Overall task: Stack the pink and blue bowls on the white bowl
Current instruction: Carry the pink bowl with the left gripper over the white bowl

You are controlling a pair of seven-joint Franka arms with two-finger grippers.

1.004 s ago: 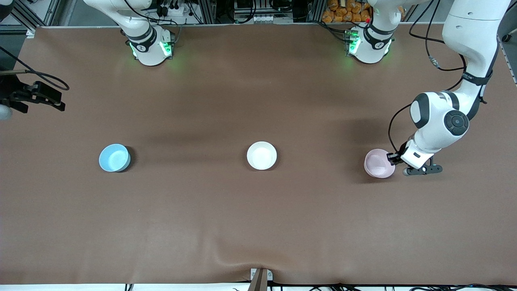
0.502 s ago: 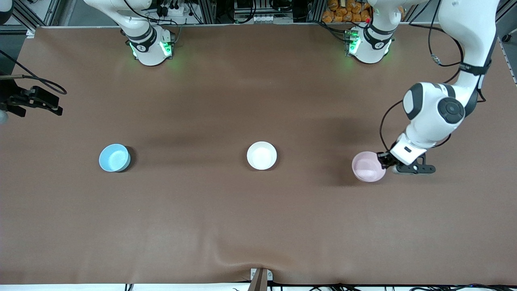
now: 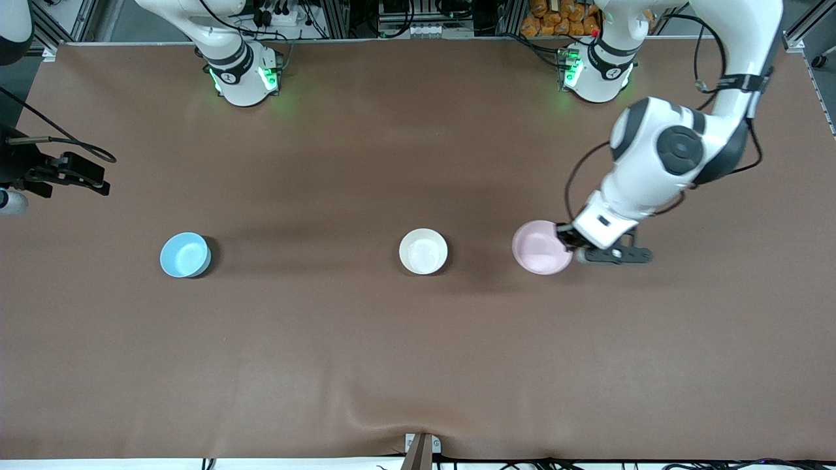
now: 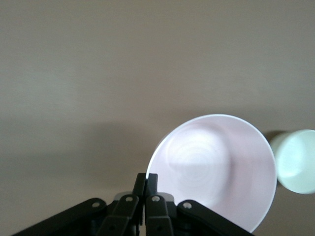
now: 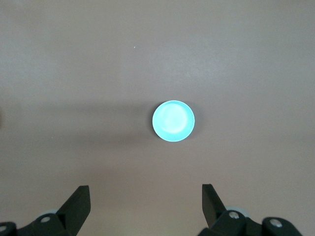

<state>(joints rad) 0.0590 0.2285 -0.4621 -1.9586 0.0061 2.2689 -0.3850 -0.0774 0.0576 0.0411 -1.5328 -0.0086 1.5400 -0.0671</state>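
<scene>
A pale pink bowl [image 3: 541,248] hangs tilted a little above the table, beside the white bowl [image 3: 423,250] on its left-arm side. My left gripper [image 3: 567,238] is shut on the pink bowl's rim. In the left wrist view the two fingers [image 4: 152,183] pinch the rim of the pink bowl [image 4: 216,172], and the white bowl [image 4: 295,162] shows just past it. The blue bowl [image 3: 185,254] rests on the table toward the right arm's end. My right gripper [image 3: 85,175] waits open over that end's edge; its wrist view shows the blue bowl [image 5: 173,121] between spread fingers [image 5: 78,201].
The two arm bases [image 3: 241,72] [image 3: 597,72] stand along the table's back edge. A small clamp [image 3: 421,447] sits at the front edge, where the brown cloth [image 3: 366,365] wrinkles. The left arm's elbow [image 3: 679,150] hangs above the table near its own end.
The left arm has lifted the pink bowl off the table and carried it toward the white bowl. The right gripper shifted only slightly at the table's edge.
</scene>
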